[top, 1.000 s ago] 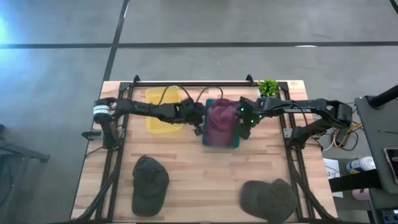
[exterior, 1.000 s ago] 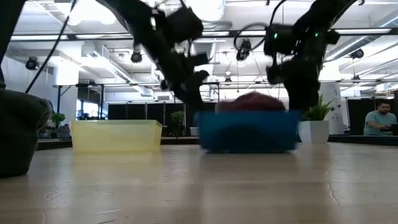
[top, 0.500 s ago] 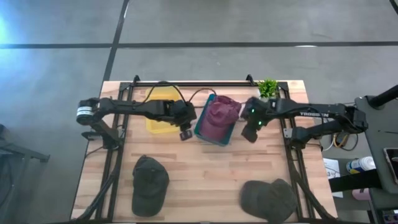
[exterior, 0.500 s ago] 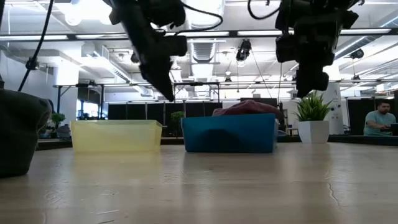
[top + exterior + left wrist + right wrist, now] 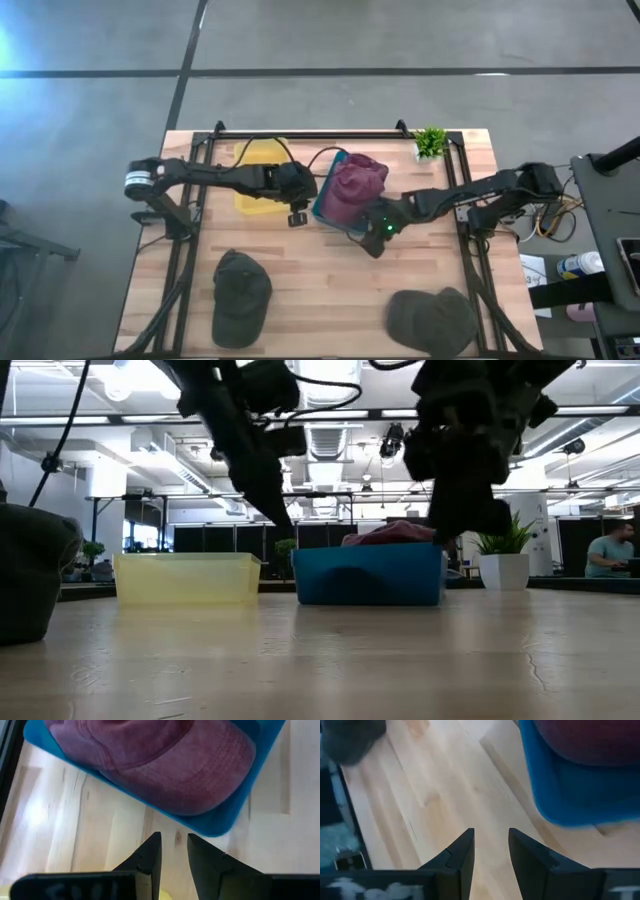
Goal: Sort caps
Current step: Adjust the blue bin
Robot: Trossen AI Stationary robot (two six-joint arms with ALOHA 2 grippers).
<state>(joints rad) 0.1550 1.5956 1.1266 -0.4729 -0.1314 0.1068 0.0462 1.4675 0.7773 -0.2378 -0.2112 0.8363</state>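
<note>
Maroon cap fabric [image 5: 355,185] fills the teal bin [image 5: 326,212], heaped above its rim [image 5: 395,532]; whether it is one cap or two I cannot tell. Two olive-grey caps lie on the table near its near edge, one on the left [image 5: 240,293] and one on the right [image 5: 432,320]. My left gripper [image 5: 297,215] hovers between the yellow bin [image 5: 255,190] and the teal bin [image 5: 220,826], its fingers a narrow gap apart and empty. My right gripper [image 5: 375,237] hovers at the teal bin's near right corner [image 5: 570,800], also narrowly open and empty.
The yellow bin [image 5: 185,578] stands left of the teal bin [image 5: 370,575] at the far side. A small potted plant [image 5: 430,142] stands at the far right corner. Bare wood [image 5: 330,290] lies between the two olive caps.
The left gripper has moved slightly toward the table's left. The right went first toward the right and up, then swung toward the near edge and left. The teal bin has turned from square to slanted and slid slightly toward the far left.
</note>
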